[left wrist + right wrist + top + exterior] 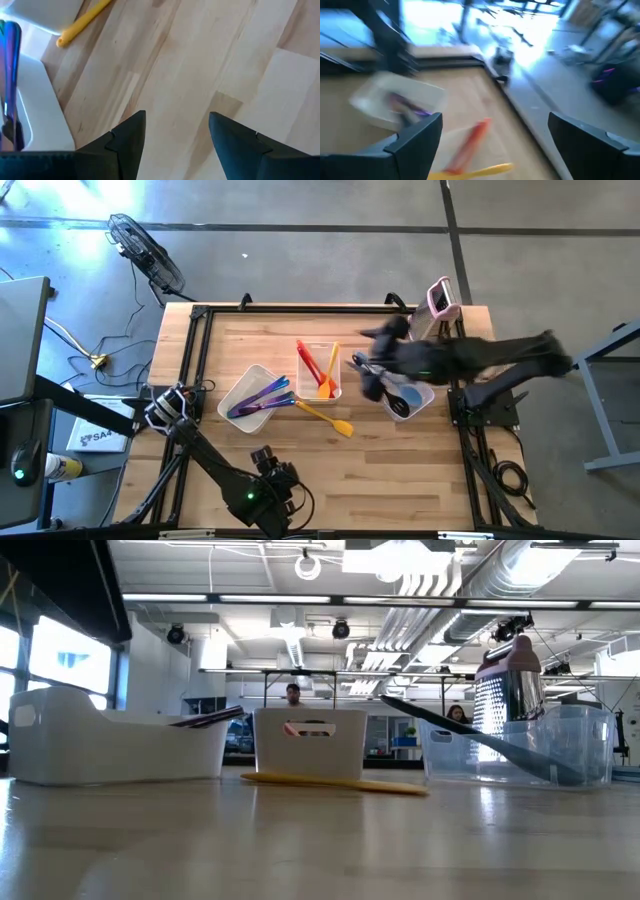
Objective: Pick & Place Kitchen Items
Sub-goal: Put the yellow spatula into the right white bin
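The one item not sorted yet looks like the yellow spatula, lying flat on the bare wood just in front of the middle tub, which already has red and orange utensils in it. The left tub holds the purple and blue ones, and the right tub has a black one and a light blue one. The right gripper is up over the gap between the middle and right tubs with its fingers spread wide and nothing between them. The left gripper sits at the near edge of the table, fingers apart over bare wood, also empty. My guess on handling: the spatula is light, with a stiff slim handle and a softer, bendier blade (probably silicone, so a bit grippy rather than slick). I'd pinch it across the handle around mid-length so it doesn't tip, not on the floppy blade. Since it lies flush on the table, the fingertips have to get right down to the wood or it'll just skate away.
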Robot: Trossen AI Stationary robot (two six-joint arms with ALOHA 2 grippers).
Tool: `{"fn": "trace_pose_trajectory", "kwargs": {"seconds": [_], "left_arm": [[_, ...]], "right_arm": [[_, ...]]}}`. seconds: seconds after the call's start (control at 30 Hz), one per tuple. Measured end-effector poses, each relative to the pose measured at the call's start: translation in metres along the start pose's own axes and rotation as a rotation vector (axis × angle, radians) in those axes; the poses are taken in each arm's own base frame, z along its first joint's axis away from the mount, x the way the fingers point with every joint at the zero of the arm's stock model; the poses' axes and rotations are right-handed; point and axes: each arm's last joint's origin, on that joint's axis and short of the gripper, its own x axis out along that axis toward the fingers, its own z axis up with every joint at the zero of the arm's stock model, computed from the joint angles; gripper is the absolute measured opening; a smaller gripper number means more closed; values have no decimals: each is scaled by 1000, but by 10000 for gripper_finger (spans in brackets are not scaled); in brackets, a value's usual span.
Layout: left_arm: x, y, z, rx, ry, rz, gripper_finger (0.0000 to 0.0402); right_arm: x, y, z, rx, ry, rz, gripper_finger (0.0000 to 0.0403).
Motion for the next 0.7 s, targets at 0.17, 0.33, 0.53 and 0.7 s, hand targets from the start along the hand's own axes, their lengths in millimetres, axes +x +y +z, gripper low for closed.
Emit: {"fn": "trace_pose_trajectory", "kwargs": {"seconds": [0.17, 0.33, 0.53, 0.7], "left_arm": [[5, 5, 15, 71, 1, 8, 210], [13, 17, 51, 230, -1, -6, 210], [27, 31, 96, 538, -45, -76, 210], [45, 46, 130, 807, -132, -124, 210]], "right_arm": [[-67, -10, -5, 206, 29, 266, 356], [-108, -6, -25, 270, 209, 479, 356], [-144, 26, -43, 294, 301, 555, 356], [-169, 64, -54, 338, 245, 559, 356]]}}
